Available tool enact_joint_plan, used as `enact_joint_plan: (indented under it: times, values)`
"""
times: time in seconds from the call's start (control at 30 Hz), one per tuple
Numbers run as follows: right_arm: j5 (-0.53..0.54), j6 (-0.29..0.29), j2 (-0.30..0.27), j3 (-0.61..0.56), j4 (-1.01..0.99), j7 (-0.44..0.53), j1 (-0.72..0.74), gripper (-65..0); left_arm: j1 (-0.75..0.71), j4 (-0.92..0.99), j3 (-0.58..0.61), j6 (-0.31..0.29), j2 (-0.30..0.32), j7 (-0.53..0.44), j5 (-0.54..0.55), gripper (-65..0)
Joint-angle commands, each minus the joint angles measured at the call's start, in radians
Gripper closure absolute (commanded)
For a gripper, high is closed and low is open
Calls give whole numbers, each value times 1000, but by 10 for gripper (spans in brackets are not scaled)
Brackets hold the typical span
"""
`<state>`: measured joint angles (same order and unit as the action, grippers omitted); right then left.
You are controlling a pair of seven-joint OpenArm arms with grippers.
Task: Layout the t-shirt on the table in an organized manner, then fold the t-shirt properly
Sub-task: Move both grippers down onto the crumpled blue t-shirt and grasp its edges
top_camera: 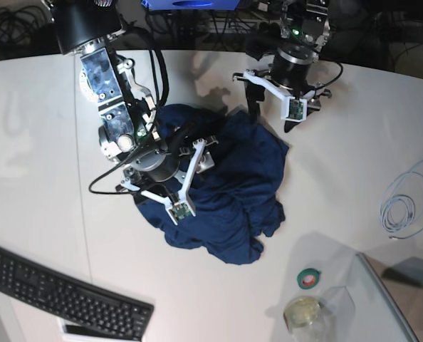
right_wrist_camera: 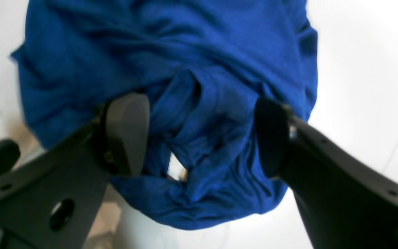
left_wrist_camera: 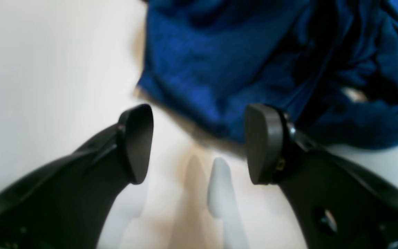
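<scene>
The t-shirt [top_camera: 218, 189] lies crumpled mid-surface [top_camera: 40, 142]; the right gripper [right_wrist_camera: 199, 135], fingers apart, straddles a raised fold directly above it (the nearer arm), while the left gripper [left_wrist_camera: 199, 143], also apart, hovers beside its far-edge margin.

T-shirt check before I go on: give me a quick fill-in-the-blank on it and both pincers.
1. The t-shirt lies ____ on the table, not spread flat.
2. The right pincer is open, with ____ between its pads.
3. The left pincer is open, with only bare ____ between its pads.

Missing words: crumpled; cloth; table
</scene>
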<state>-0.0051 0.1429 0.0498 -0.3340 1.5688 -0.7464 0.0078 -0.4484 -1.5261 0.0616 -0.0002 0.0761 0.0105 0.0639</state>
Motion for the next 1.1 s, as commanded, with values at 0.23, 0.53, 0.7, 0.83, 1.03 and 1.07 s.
enact_joint_plan:
  times: [0.23, 0.53, 0.7, 0.83, 1.03, 1.07]
  values:
    - [1, 1, -35, 3, 15, 14, -19, -447, 84, 103, 4, 6, -5, -28, 3, -395]
    - [1, 1, -69, 3, 17, 104, -119, -446, 43, 28, 4, 6, -19, 16, 4, -248]
    - [0, 1, -100, 3, 17, 118, -147, -446, -16, -64, -9, 6, 8, 115, 325, -245]
    - [0, 1, -104, 3, 17, 118, -147, -446, -13, -32, 13, 6, 57, 113, 552, -244]
    - [0, 1, -104, 3, 17, 118, -148, -446, -8, -21, 13, 6, 75, 113, 574, -237]
    - [0, 1, -104, 3, 17, 118, -148, -446, -7, -20, 11, 6, 72, 111, 574, -237]
